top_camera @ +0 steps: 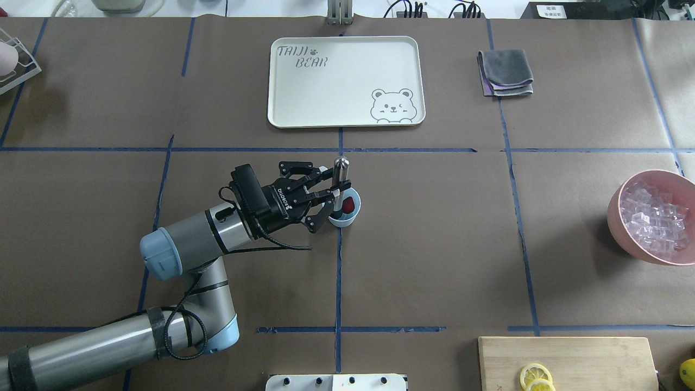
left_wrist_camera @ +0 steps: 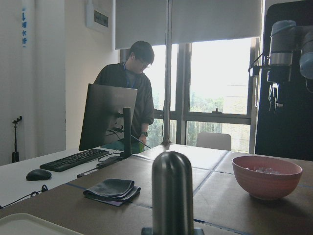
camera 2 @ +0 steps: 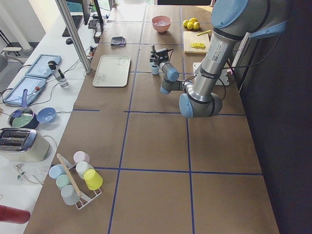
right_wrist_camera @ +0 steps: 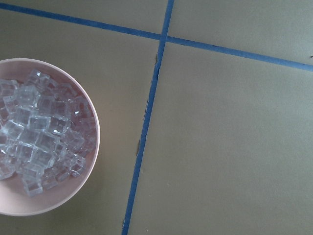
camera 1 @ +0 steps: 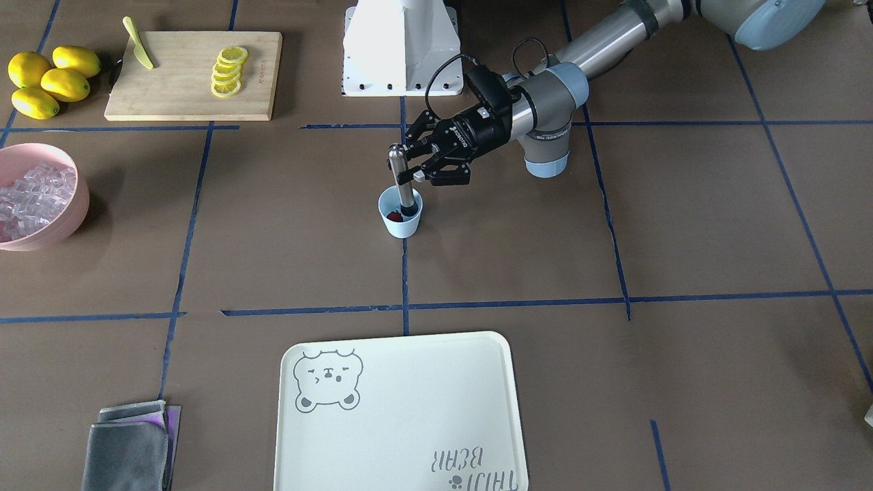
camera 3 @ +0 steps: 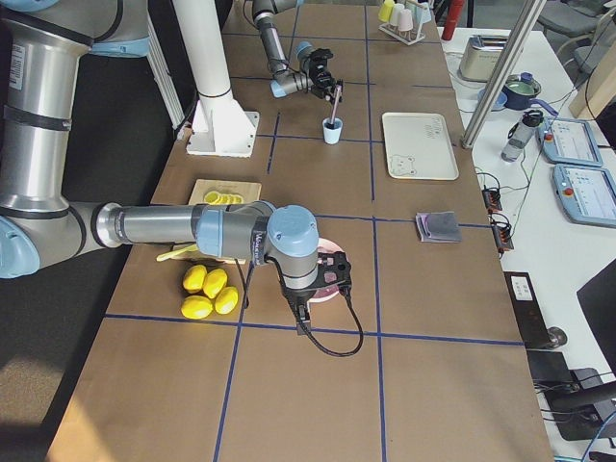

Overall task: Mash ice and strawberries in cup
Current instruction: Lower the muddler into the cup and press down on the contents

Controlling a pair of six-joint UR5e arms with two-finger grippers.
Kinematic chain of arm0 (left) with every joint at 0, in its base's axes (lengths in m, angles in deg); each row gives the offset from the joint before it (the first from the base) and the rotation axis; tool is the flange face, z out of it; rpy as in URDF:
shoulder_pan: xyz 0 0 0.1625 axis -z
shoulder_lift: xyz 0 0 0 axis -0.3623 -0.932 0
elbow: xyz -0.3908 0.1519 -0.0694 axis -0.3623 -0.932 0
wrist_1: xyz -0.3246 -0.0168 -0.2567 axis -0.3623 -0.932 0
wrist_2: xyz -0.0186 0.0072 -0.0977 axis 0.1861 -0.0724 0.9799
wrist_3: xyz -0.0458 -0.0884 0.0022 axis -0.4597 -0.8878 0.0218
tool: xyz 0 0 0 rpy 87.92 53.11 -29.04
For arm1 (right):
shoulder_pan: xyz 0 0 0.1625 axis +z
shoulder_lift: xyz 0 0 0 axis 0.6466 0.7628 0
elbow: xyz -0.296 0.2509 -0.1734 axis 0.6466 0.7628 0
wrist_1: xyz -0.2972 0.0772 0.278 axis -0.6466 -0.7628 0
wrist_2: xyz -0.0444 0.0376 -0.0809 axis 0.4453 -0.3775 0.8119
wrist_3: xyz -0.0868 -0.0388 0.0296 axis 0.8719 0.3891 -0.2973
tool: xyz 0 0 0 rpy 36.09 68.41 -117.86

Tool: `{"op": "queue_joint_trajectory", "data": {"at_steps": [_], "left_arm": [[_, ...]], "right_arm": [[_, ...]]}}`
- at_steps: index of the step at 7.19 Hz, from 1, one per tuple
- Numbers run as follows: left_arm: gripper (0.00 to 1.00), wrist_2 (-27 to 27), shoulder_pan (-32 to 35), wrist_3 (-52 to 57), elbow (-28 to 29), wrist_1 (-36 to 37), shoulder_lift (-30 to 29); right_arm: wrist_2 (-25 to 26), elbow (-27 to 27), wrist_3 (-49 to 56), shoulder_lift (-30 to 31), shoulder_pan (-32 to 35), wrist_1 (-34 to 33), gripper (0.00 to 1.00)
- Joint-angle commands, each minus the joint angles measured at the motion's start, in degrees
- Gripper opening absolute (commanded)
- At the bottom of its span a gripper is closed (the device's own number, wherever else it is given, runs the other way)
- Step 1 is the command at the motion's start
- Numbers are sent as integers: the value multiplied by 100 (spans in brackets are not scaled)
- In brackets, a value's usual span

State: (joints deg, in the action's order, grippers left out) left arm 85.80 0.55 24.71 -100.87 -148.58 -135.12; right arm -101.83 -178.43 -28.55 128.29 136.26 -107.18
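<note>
Left gripper point(top_camera: 332, 183) is clamped on a metal muddler point(top_camera: 340, 172), jaws pinching its shaft. The muddler stands upright with its lower end inside the cup point(camera 1: 401, 225).

The cup sits mid-frame in the front-facing view, on a blue tape line of the table point(camera 1: 682, 225). One strawberry point(top_camera: 349, 205) lies in it, just beside the muddler tip. We can't tell whether any ice is in the cup. The ice point(right_wrist_camera: 39, 142) we see is a heap in the pink bowl point(camera 1: 76, 211), at the left edge of that view.

The right gripper hangs over that bowl in the right side view. It's open.

Around the cup:
- Only the left arm is close.
- The tray point(camera 1: 409, 436) (lower centre), the robot base plate point(camera 1: 402, 68) (top centre), the bowl and the cutting board point(camera 1: 184, 95) (upper left) all sit well apart from it.
- Bare brown cover lies on every side.
- In the overhead view the tray sits near the table's far edge, at the top of the frame.

Counts:
- 1 cup, 1 strawberry, 1 bowl, 1 tray, 1 board
- 1 yellow-green knife point(camera 1: 140, 48) on the board
- 4 whole lemons point(camera 1: 51, 82)
- 1 overlapping row of lemon slices point(camera 1: 227, 71), number unclear
- 1 stack of folded grey cloths point(camera 1: 129, 447), lower left
</note>
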Motion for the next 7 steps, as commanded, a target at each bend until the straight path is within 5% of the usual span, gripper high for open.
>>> {"op": "queue_joint_trajectory", "data": {"at_steps": [1, 4, 7], "left_arm": [[0, 0, -8, -9, -49, 7, -66], [0, 9, 193, -123, -960, 557, -110], [0, 9, 299, -472, -2532, 3398, 109]], "right_arm": [[0, -13, 3, 12, 0, 2, 100], [0, -13, -6, 12, 0, 2, 100], [9, 5, 11, 12, 0, 2, 100]]}}
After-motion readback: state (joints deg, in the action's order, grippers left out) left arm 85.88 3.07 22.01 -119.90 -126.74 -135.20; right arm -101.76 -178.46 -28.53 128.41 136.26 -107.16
